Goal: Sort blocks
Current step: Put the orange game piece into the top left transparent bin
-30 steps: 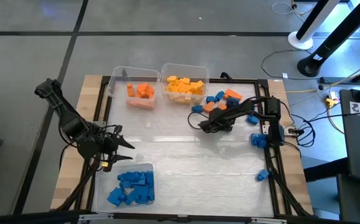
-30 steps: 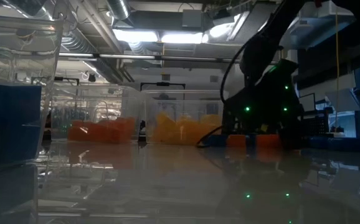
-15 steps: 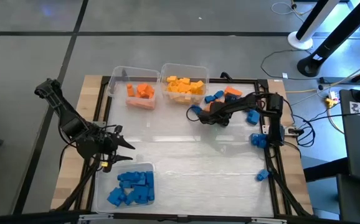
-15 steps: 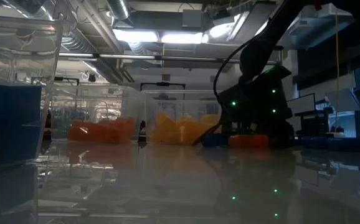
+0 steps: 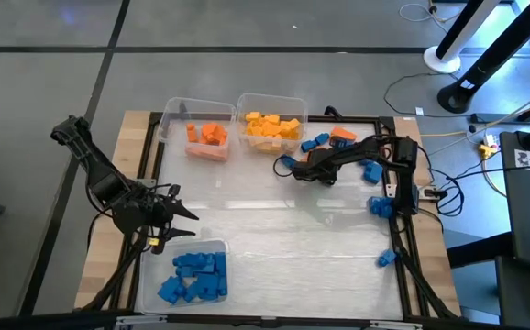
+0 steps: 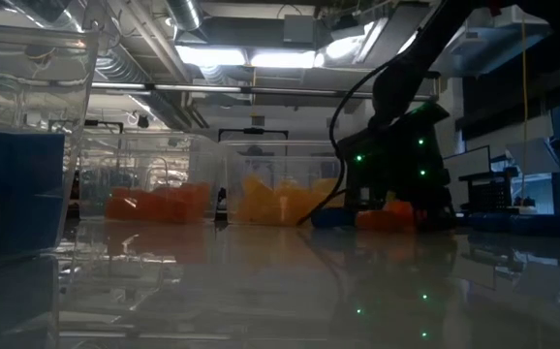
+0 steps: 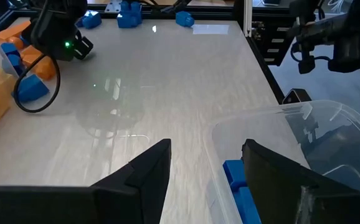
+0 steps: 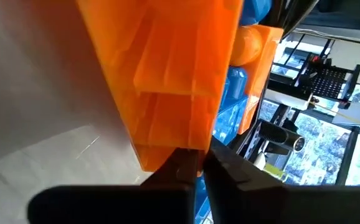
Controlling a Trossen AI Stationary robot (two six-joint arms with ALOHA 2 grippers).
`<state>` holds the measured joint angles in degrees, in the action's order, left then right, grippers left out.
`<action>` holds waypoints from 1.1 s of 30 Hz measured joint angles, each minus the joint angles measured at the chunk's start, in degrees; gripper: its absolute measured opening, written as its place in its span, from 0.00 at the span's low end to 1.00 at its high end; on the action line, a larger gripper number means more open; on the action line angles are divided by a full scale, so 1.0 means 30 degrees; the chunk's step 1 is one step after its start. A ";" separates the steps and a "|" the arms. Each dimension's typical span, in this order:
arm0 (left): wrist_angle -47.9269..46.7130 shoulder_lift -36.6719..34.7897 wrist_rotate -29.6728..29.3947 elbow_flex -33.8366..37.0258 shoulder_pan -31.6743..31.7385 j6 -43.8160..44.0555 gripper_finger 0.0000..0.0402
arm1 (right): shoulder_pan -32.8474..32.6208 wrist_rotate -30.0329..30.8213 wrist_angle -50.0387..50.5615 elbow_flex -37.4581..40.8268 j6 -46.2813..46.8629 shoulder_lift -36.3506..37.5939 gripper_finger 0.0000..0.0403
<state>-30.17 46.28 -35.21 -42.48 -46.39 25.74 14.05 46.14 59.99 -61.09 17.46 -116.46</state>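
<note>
I have the right tool (image 5: 303, 168) closing on an orange block (image 8: 167, 74) in the loose pile upper right of centre on the worktop (image 5: 283, 229), left tool (image 5: 178, 214) idle and open, so I'd lift straight up before moving to the orange bin (image 5: 196, 137).

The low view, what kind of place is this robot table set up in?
Probably a lab or workshop. Exposed ducts and strip lights run overhead, monitors and equipment stand behind the table, and the high view shows a bare grey floor with cables trailing across it.
</note>
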 joint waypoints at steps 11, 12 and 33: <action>0.0984 -0.0007 0.0001 0.0000 0.0000 -0.0088 0.46 | -0.1371 -0.1755 0.4053 -0.1969 0.0523 -0.0025 0.02; 0.1110 -0.0007 0.0002 0.0000 -0.0003 -0.0138 0.46 | -0.1617 -0.1846 0.4200 -0.2129 0.0486 0.0110 0.01; 0.1170 -0.0007 -0.0003 0.0000 -0.0003 -0.0146 0.46 | -0.7598 -0.6329 -0.1279 -0.3239 -0.0599 0.3504 0.01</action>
<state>-26.66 46.26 -35.22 -42.48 -46.40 25.30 -8.74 27.16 56.15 -70.81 15.66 -105.95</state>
